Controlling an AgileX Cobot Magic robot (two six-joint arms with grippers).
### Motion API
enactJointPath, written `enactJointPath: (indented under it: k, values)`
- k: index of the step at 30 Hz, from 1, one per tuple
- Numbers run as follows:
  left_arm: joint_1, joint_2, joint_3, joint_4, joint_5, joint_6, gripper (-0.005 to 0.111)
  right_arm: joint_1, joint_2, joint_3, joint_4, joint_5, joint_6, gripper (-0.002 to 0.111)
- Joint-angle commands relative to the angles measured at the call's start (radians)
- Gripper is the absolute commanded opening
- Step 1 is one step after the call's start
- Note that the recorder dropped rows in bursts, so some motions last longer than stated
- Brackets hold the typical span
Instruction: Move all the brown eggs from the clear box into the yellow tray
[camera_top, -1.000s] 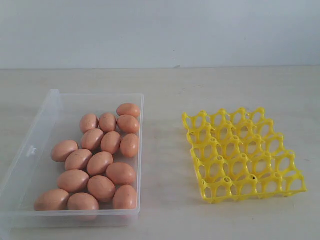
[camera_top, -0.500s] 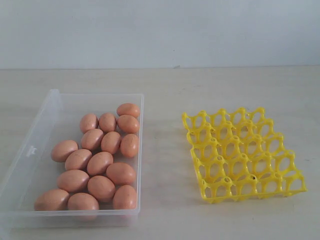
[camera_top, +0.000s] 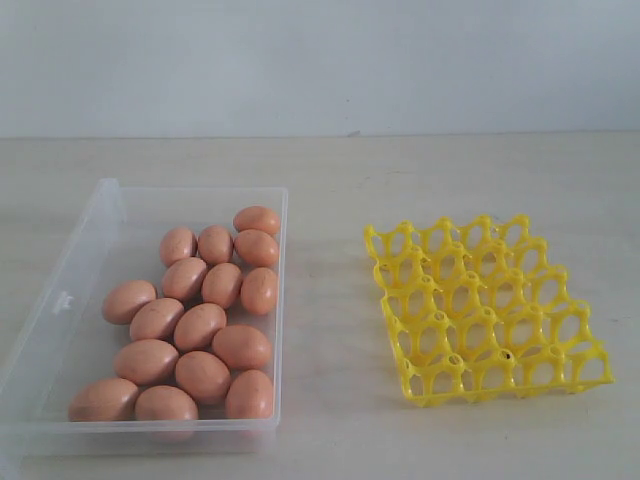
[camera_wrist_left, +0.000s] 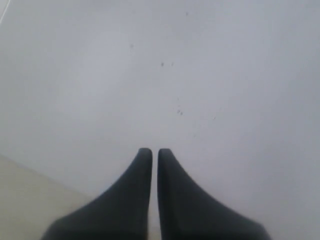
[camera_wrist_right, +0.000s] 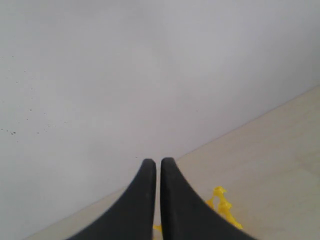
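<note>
Brown eggs (camera_top: 199, 327), sixteen by count, are all seen lying in the clear box (camera_top: 60, 300), crowded along its right wall, while the strip along its left wall is left bare. Several are pressed against their neighbours, and the nearest ones lie close to the box's front wall. The box is set on the left half of the counter (camera_top: 330, 170), reaching down nearly to the bottom of the exterior view. The yellow tray (camera_top: 478, 318) is placed on the right half, well apart from the box, with a bare strip of counter between them. No egg is seen in any of its twenty cups.

The task is therefore judged not yet begun: nothing has been delivered, and every egg is left to be carried across.

Neither arm is caught in the exterior view. In the left wrist view the left jaws are shown brought together, only a thin slit being seen between the dark tips. Nothing is held or touched; only a pale wall and a strip of counter are seen beyond them. The right jaws are likewise closed and empty, and a small piece of the yellow tray (camera_wrist_right: 222, 202) is seen on the counter beyond them.
</note>
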Motion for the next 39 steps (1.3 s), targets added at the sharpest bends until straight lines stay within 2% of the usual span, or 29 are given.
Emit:
enactJointPath:
  k: [1,5,9,12,14,20,23,25,27,30,33,35,37,39]
  values:
    - [0.002,0.057,-0.163,0.008,0.028,-0.006,0.004,-0.001,-0.005,0.0,-0.003,0.002,-0.003,0.0]
    - [0.002,0.138,-0.326,0.008,0.076,0.071,0.004,-0.001,-0.005,0.0,-0.003,0.002,-0.003,0.0]
    - [0.002,0.246,-0.474,-0.002,0.233,0.28,0.004,-0.001,-0.005,0.0,-0.003,0.002,-0.003,0.0]
    - [0.002,0.351,-0.557,-0.07,0.347,0.44,0.004,-0.001,-0.005,0.0,-0.003,0.002,-0.003,0.0]
    - [0.002,0.44,-0.605,-0.175,0.429,0.572,0.004,-0.001,-0.005,0.0,-0.003,0.002,-0.003,0.0]
    - [0.002,0.73,-0.779,-0.77,0.802,1.155,0.004,-0.001,-0.005,0.0,-0.003,0.002,-0.003,0.0]
    - [0.002,0.881,-0.866,-0.841,0.977,1.229,0.004,-0.001,-0.005,0.0,-0.003,0.002,-0.003,0.0]
    - [-0.002,0.974,-0.907,-0.836,1.02,1.221,0.004,-0.001,-0.005,0.0,-0.003,0.002,-0.003,0.0]
    - [-0.024,1.071,-0.919,-0.827,1.005,1.187,0.004,-0.001,-0.005,0.0,-0.003,0.002,-0.003,0.0]
    - [-0.114,1.195,-0.93,-0.72,0.905,1.187,0.004,-0.001,-0.005,0.0,-0.003,0.002,-0.003,0.0]
    - [-0.24,1.303,-0.935,-0.522,0.724,1.163,0.004,-0.001,-0.005,0.0,-0.003,0.002,-0.003,0.0]
    - [-0.317,1.367,-0.935,-0.339,0.59,1.108,0.004,-0.001,-0.005,0.0,-0.003,0.002,-0.003,0.0]
    - [-0.373,1.418,-0.938,-0.155,0.497,1.002,0.004,-0.001,-0.005,0.0,-0.003,0.002,-0.003,0.0]
    - [-0.402,1.456,-0.949,-0.029,0.47,0.894,0.004,-0.001,-0.005,0.0,-0.003,0.002,-0.003,0.0]
